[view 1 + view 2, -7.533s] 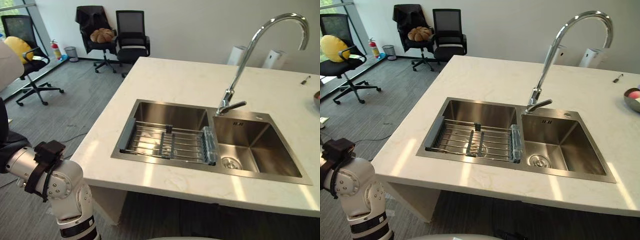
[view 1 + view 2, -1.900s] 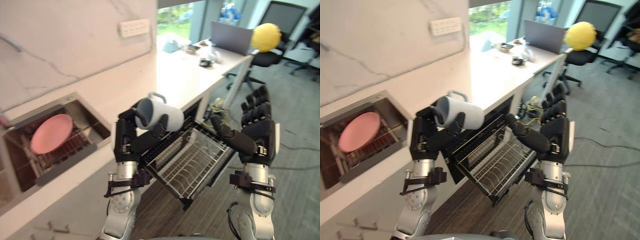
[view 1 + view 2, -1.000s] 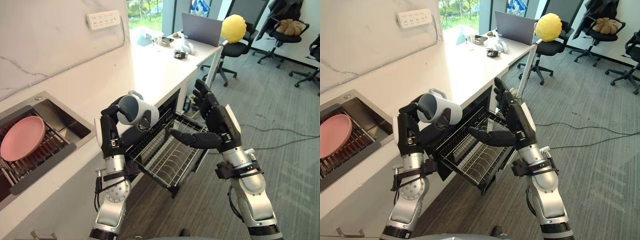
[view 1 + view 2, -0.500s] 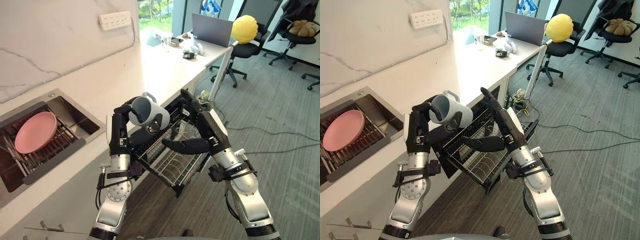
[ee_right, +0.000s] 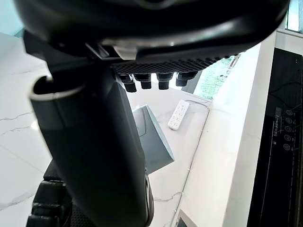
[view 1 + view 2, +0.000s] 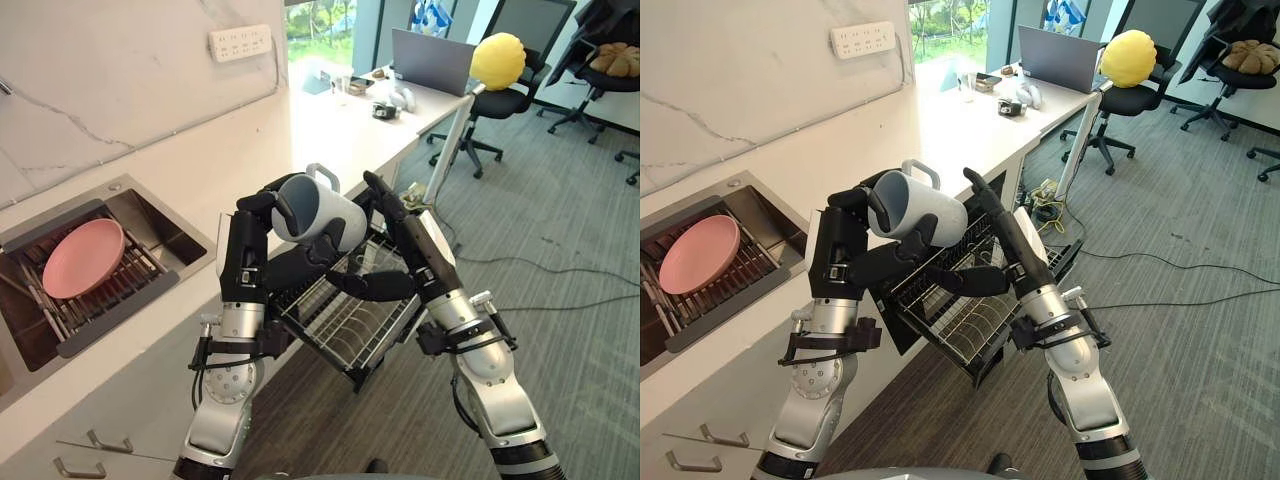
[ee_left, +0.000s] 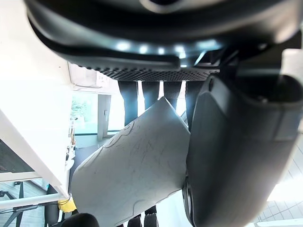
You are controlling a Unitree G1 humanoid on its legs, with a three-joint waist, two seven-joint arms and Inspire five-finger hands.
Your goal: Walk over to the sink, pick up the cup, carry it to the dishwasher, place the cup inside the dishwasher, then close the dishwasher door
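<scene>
Just one cup [image 6: 320, 212], clasped in the left hand [image 6: 245, 262], and one plate [image 6: 82, 258].

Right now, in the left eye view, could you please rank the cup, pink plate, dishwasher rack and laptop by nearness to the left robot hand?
1. cup: held in the left robot hand.
2. dishwasher rack: just below it.
3. pink plate: in the sink, leftward.
4. laptop: far down the counter.
</scene>
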